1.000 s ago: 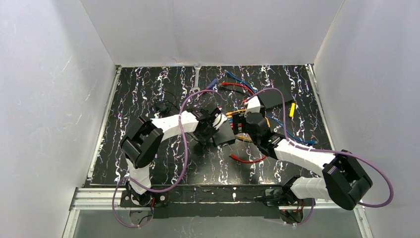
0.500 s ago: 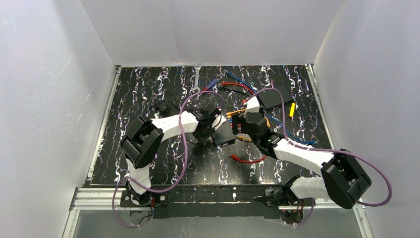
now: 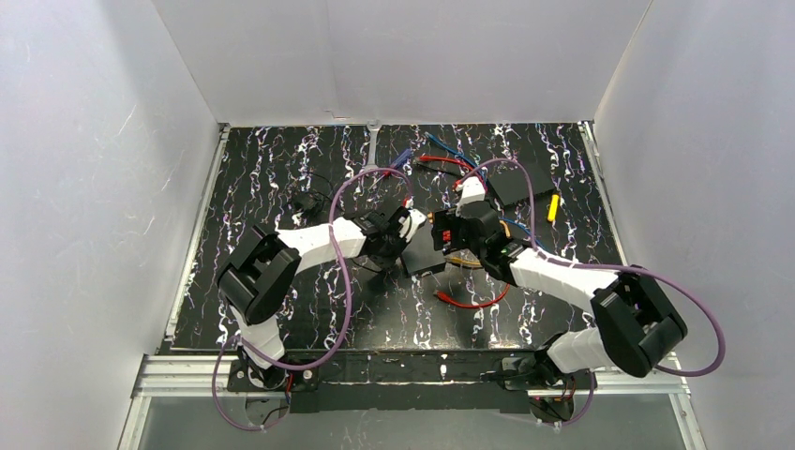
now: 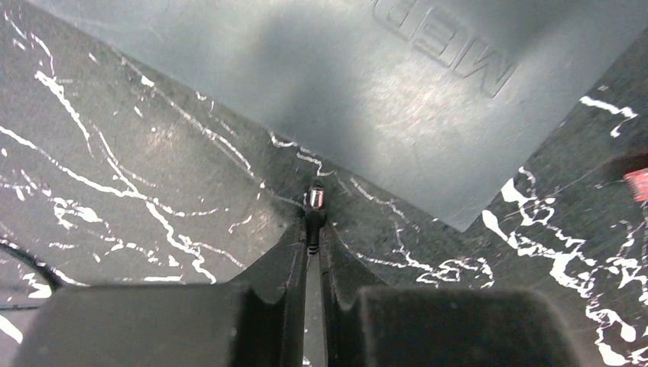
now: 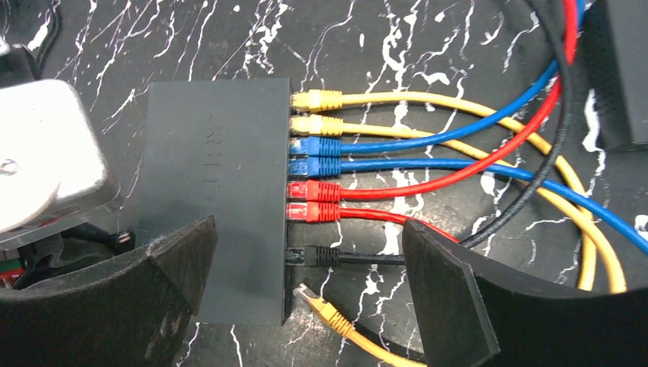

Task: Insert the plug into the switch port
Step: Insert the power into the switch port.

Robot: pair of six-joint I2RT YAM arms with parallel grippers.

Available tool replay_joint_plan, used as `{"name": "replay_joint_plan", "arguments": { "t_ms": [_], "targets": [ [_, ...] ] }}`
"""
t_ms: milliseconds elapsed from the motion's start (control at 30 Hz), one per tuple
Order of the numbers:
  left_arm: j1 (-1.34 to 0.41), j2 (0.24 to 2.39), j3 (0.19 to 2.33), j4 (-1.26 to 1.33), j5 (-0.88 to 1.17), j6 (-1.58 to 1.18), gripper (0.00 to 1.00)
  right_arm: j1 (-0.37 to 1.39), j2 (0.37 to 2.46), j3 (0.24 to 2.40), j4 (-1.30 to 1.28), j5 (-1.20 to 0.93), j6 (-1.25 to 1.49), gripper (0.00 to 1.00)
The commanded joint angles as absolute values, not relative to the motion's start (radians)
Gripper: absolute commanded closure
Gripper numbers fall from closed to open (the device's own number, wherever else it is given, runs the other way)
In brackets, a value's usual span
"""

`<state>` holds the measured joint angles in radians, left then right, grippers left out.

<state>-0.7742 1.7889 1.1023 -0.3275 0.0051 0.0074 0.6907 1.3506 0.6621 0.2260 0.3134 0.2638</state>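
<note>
- Your left gripper (image 4: 313, 233) is squeezed tight on a small black plug (image 4: 315, 200) with a shiny tip.
- The shiny tip sticks out past the fingers and points at the edge of the switch (image 4: 367, 84). It is very near that edge, but you cannot tell if it touches.
- The switch lies flat on the black table (image 4: 115, 168) with white streaks. It is in the middle, between your two grippers.
- Your right gripper (image 5: 306, 229) is spread wide and holds nothing. It hangs over the switch, with one finger (image 5: 172, 267) over the box and the other out over the cords.
- Seven cords (image 5: 321, 164) sit in the row of holes along one side of the switch: two yellow, two blue, two red and one black.
- One loose yellow plug (image 5: 312, 293) lies on the table just beside the end of that row, next to the black cord. It is in no hole.
- Another black box (image 5: 623, 69) lies apart from the switch, past the cords.
</note>
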Motion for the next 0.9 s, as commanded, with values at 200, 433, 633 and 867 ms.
{"name": "replay_joint_plan", "arguments": {
  "t_ms": [200,433,633,867],
  "targets": [
    [-0.784,1.796,0.982,-0.205,0.101,-0.016,1.00,0.659,1.484,0.780,0.136,0.152,0.317,0.08],
    [-0.784,1.775,0.953,-0.197,0.104,-0.005,1.00,0.652,1.556,0.812,0.118,0.081,0.321,0.20],
    [-0.785,1.766,0.959,-0.227,0.127,0.023,1.00,0.650,1.598,0.830,0.109,0.046,0.319,0.28],
    [-0.792,1.729,0.936,-0.229,0.121,0.008,1.00,0.650,1.612,0.840,0.100,0.024,0.318,0.41]
  ]
}}
